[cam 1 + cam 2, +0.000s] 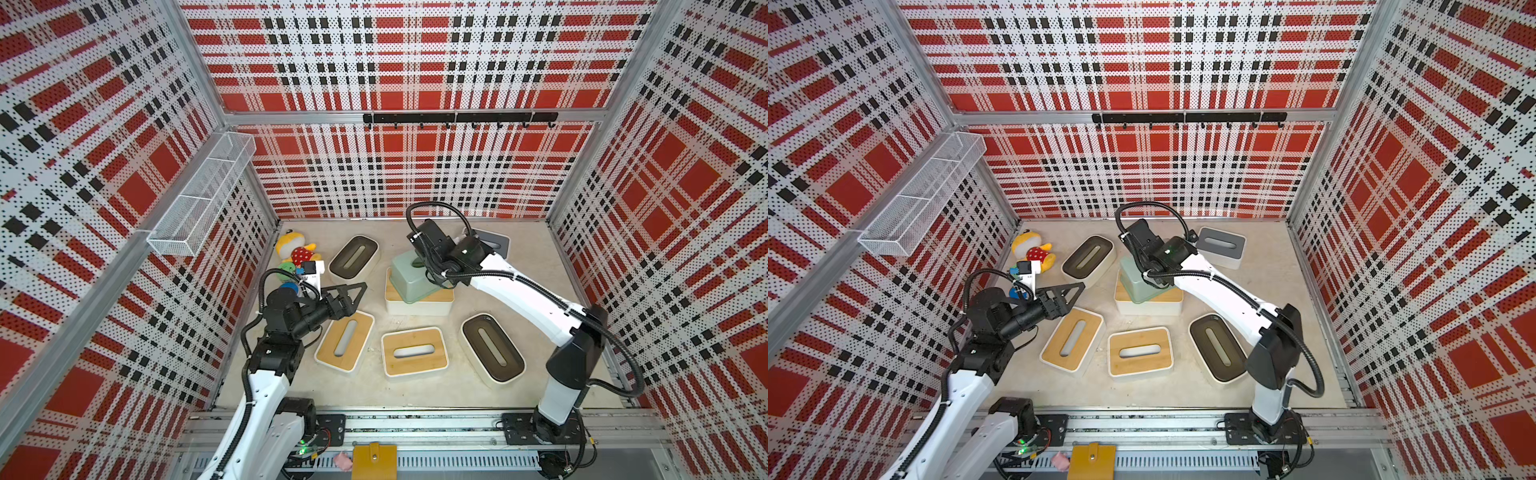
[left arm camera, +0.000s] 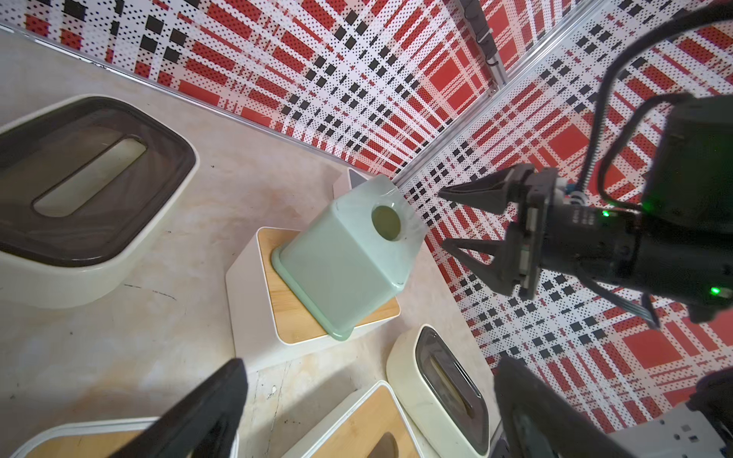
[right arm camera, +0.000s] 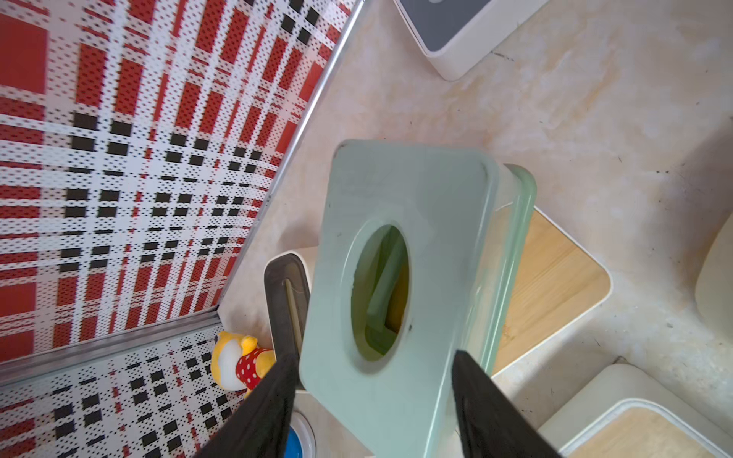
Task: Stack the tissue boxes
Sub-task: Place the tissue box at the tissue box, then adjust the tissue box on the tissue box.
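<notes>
Left gripper (image 1: pixel 357 297), near-left: spread wide, empty. Centre: mint box (image 2: pixel 345 269) sits skewed on tan-lid box (image 2: pixel 295 317), one corner overhanging. Right gripper (image 2: pixel 442 218) by its top, half-open, holding nothing. Risk: my finger clips it on backing out and it slides off.

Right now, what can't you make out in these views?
- Right pincer: in both top views its own wrist hides the fingers.
- Bottom wood-lid box: slot covered by the mint box in every view.
- Grey-lid box: in a top view the right arm hides part of it; the right wrist view's edge cuts it off.
- Blue disc: right wrist view, cut by the edge and a finger.
</notes>
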You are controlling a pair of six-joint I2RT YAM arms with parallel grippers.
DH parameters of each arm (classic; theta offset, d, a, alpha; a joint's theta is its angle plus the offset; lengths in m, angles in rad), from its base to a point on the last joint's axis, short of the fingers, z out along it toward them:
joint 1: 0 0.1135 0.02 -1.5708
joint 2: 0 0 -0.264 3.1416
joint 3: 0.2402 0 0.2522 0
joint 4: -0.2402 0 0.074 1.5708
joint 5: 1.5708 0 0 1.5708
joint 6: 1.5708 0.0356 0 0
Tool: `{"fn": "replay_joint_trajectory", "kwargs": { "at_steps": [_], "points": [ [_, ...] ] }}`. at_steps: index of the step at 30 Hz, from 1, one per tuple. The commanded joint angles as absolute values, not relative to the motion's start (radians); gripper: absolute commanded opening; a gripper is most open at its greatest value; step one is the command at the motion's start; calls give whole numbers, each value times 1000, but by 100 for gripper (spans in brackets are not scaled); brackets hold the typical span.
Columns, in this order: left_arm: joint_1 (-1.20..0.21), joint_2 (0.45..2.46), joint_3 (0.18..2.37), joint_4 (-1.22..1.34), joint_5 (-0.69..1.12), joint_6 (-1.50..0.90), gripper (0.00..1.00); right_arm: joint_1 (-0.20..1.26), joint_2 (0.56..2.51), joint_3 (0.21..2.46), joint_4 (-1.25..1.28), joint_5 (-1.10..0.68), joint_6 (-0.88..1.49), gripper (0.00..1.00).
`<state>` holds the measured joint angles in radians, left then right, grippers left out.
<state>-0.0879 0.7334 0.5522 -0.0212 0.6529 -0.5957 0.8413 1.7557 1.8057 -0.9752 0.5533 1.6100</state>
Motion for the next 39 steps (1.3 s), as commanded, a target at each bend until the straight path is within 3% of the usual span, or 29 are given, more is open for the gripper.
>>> {"fn": "replay_joint_trajectory", "kwargs": {
  "at_steps": [1,4,5,6,10,15,20,23,26,32,39],
  "points": [
    [-112,735,569,-54,634,-573,99,856,1649,1758,-958,662,1520,65],
    [-152,732,583,-100,603,-551,100,825,1554,1660,-820,657,1232,67],
    [-169,730,591,-126,585,-537,99,814,1507,1600,-747,645,1131,90],
    [-186,729,601,-160,560,-526,99,799,1461,1542,-675,631,1032,100],
    [-263,729,644,-271,464,-470,99,679,1260,1303,-397,433,679,100],
    [-346,724,649,-303,358,-490,99,371,1145,1129,-270,-48,532,100],
    [-368,739,670,-326,251,-607,99,174,1127,939,8,-404,580,100],
    [-382,750,679,-283,301,-732,99,119,1175,844,222,-539,667,100],
    [-458,774,716,-280,237,-796,100,107,1287,840,373,-693,696,100],
    [-660,890,810,-272,60,-865,99,110,1476,889,455,-818,728,99],
    [-705,994,829,-174,-15,-934,99,151,1496,922,313,-788,622,99]
  ]
}}
